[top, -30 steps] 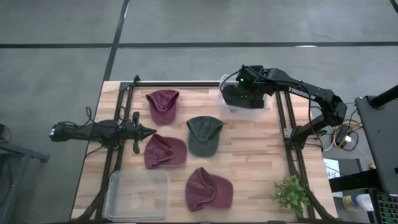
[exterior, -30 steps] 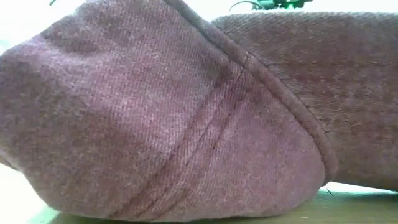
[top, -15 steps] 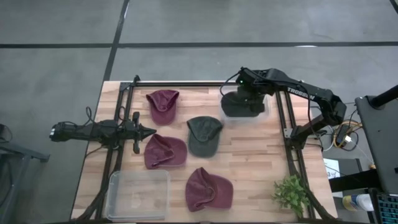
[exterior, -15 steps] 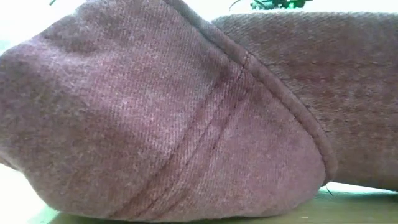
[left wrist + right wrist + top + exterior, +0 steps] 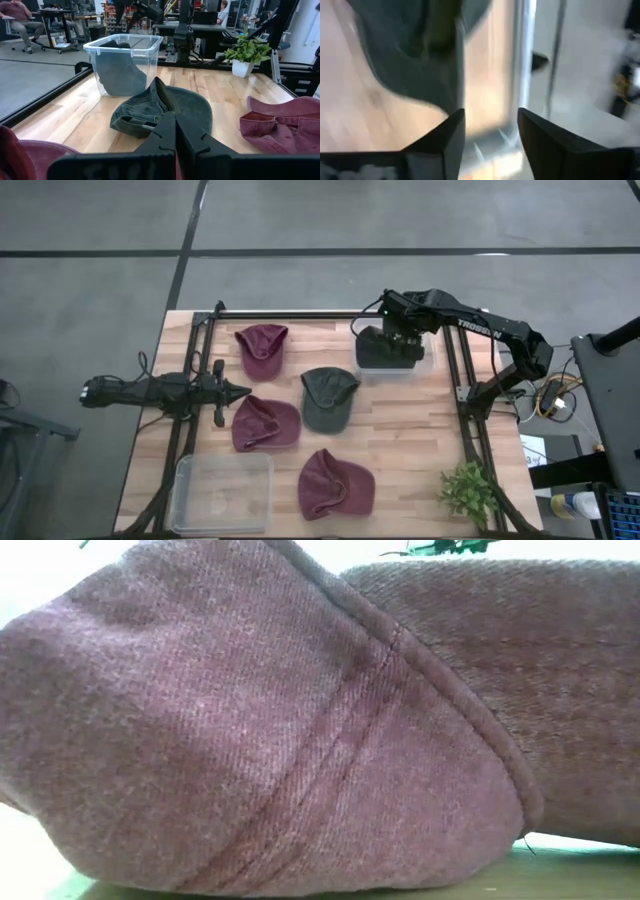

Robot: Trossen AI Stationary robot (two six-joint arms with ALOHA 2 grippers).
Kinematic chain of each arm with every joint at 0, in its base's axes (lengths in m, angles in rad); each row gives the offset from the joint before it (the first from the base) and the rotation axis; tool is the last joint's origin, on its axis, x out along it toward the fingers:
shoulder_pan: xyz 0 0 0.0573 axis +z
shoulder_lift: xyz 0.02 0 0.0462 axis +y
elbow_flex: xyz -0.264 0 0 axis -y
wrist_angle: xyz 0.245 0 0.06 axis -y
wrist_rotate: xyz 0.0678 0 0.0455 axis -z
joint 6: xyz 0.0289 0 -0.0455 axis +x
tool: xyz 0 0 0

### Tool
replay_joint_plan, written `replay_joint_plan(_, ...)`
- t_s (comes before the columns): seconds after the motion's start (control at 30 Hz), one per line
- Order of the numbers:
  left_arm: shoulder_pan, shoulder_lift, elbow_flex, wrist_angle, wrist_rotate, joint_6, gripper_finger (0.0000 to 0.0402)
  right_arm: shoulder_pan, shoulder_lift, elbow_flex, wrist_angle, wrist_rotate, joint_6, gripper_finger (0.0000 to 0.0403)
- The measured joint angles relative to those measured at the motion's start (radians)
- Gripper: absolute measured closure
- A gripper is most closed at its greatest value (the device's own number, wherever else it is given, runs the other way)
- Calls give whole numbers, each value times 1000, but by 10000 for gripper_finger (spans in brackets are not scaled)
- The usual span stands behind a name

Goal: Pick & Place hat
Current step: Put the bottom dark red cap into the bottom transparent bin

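The right hand (image 5: 400,340) hovers over the clear bin (image 5: 425,363), fingers spread; the dark hat (image 5: 385,352) lies inside the bin, just below; the left hand (image 5: 232,391) is pressed together.

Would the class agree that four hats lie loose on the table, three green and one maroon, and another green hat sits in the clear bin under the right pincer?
Not quite: the colours are swapped. The high view shows three maroon hats and one green hat loose on the table. Another green hat does sit in the clear bin under the right pincer.
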Motion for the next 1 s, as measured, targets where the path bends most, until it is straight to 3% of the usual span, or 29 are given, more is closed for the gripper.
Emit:
replay_joint_plan(0.1,0,0,0,0,0,0,401,28,-18,50,-54,18,76,204)
replay_joint_plan(0.23,0,0,0,0,0,0,401,72,-44,108,-60,-70,200,209)
replay_joint_plan(0.53,0,0,0,0,0,0,401,188,-100,158,-61,-471,525,234)
replay_joint_plan(0.63,0,0,0,0,0,0,401,239,-111,158,-57,-554,588,239)
replay_joint_plan(1.0,0,0,0,0,0,0,401,444,-103,149,-6,-584,708,242)
